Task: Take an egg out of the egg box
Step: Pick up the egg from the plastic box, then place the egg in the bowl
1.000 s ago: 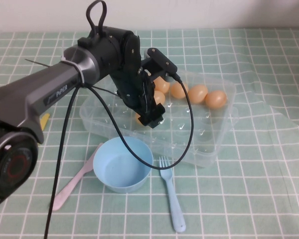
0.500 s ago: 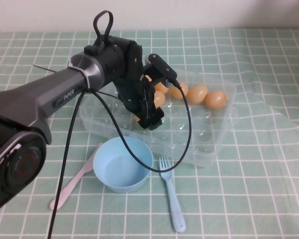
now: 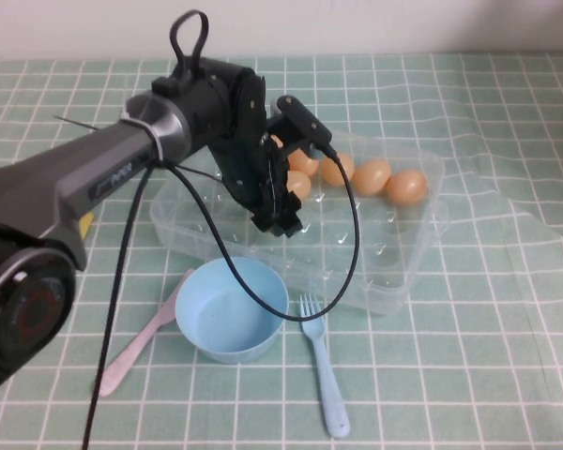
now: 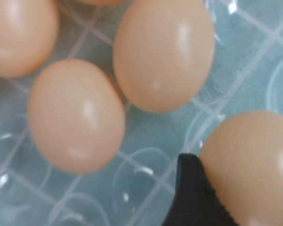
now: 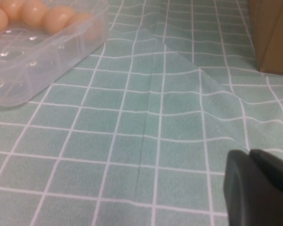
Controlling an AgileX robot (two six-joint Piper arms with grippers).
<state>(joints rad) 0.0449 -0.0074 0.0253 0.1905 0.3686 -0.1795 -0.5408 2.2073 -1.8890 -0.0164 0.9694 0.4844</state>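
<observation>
Left claw [image 3: 280,223] over egg box [image 3: 394,272]; right claw [image 5: 259,188] apparently parked.

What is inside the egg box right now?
The egg box holds tan eggs along its far side, and the left gripper reaches in, hiding some. The right gripper is away over the cloth.

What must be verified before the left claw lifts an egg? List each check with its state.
1. Left claw down inside the box: ok.
2. Egg touching the left claw, seen in the left wrist view: ok.
3. Grip secure on that egg: cannot tell.
4. Neighbour eggs apart from that egg: ok.
5. Bowl empty, just in front of the box: ok.
6. Right claw away from the box, over bare cloth: ok.
</observation>
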